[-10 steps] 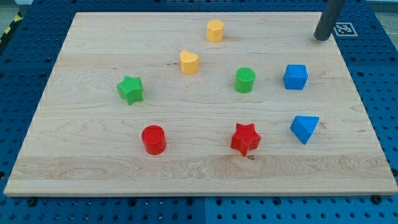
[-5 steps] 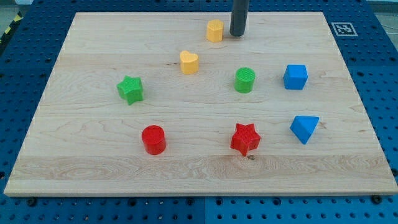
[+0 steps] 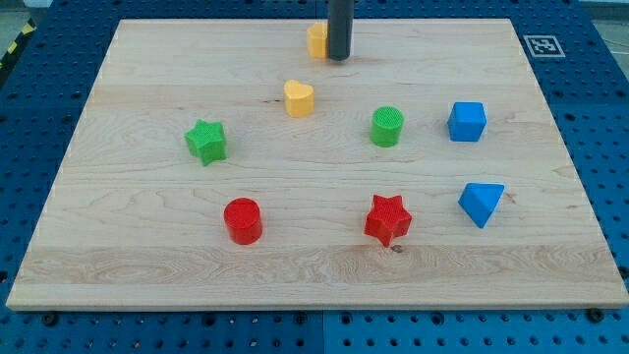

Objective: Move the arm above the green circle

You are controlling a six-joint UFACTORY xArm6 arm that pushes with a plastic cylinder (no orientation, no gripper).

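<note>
Near the top edge of the board: my tip (image 3: 338,57) is seen pressed against the view's right side of a yellow block (image 3: 316,39), which is partly hidden by the rod.
Pincer: none is fitted; the arm ends in a plain dark rod, so nothing is held.
Green circle (image 3: 387,126): placed right of the board's middle, well apart from my tip, toward the view's bottom and right of it.
Yellow heart (image 3: 299,98): found between my tip and the board's middle, left of the green circle.
Blue cube (image 3: 467,121): set near the right edge, just beside the green circle.
Blue triangular block (image 3: 481,204): placed below the cube, near the right edge.
Green star (image 3: 205,142): seen toward the left edge.
Red cylinder (image 3: 242,220) and red star (image 3: 387,218): both set toward the bottom edge.
Board (image 3: 147,265): pale wood, laid on a blue perforated table (image 3: 609,147).
</note>
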